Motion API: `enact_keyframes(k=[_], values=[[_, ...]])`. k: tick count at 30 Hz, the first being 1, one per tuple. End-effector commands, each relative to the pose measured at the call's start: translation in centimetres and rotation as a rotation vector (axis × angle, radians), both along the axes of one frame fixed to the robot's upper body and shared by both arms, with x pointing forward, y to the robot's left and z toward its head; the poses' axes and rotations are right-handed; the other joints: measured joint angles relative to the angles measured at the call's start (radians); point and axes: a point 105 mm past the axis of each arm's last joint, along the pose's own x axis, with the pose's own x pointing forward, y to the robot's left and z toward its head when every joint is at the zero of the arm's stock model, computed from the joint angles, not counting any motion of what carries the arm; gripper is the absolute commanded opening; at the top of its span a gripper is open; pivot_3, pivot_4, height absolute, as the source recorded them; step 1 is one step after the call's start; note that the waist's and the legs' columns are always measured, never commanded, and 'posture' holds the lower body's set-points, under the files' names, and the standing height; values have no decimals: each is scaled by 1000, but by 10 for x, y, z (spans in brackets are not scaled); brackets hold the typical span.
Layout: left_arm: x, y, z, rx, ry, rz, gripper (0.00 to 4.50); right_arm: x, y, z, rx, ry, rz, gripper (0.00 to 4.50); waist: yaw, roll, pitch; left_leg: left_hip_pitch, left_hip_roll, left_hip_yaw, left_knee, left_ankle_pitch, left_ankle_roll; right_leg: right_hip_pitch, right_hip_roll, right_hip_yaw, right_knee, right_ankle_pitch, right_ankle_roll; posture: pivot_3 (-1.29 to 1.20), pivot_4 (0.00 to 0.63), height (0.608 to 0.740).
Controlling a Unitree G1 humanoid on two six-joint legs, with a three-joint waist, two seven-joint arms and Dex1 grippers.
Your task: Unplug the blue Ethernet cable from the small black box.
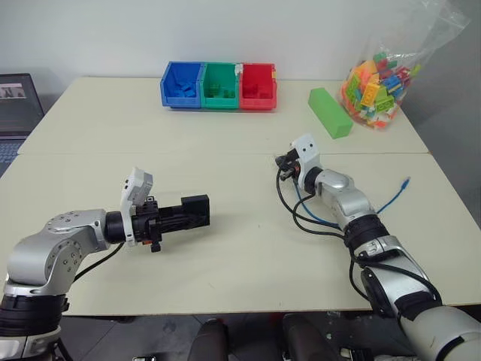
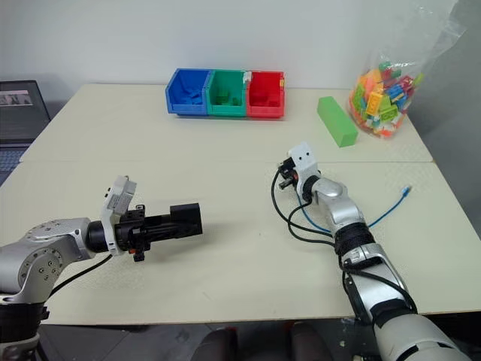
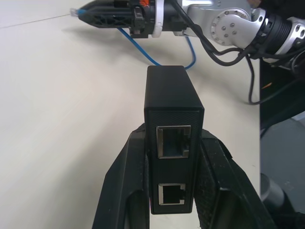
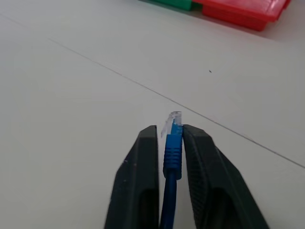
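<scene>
Box [image 3: 172, 138] matte black, both ports empty.

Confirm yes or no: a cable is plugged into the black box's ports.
No. In the left wrist view both ports of the small black box are empty, and the blue Ethernet cable sits between the right tool's fingers.
</scene>
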Motion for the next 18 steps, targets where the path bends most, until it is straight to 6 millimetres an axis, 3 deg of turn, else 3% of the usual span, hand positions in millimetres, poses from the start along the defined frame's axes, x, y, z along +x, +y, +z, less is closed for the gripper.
enact_keyframes(k=[1,6,11,18], values=[[7,2,8,12,-98,64,782,-3,4,27,45,-79,64,1863,-1,0,0,0,0,0,0,0,0,0,0,0,0,0,0,0,150,740],[33,13,13,18,-223,248,782,-20,10,46,33,-137,178,3080,0,1,0,1,0,-1,0,0,0,0,0,0,2,0,0,0,150,740],[53,25,19,11,-323,398,782,-24,7,46,-44,-149,181,4347,1,1,0,2,1,-2,1,0,0,1,1,0,3,0,0,0,150,740],[61,32,21,15,-379,474,782,-15,-7,11,-385,-204,128,4500,1,0,0,1,0,0,1,0,0,1,0,0,2,0,1,0,150,740]])
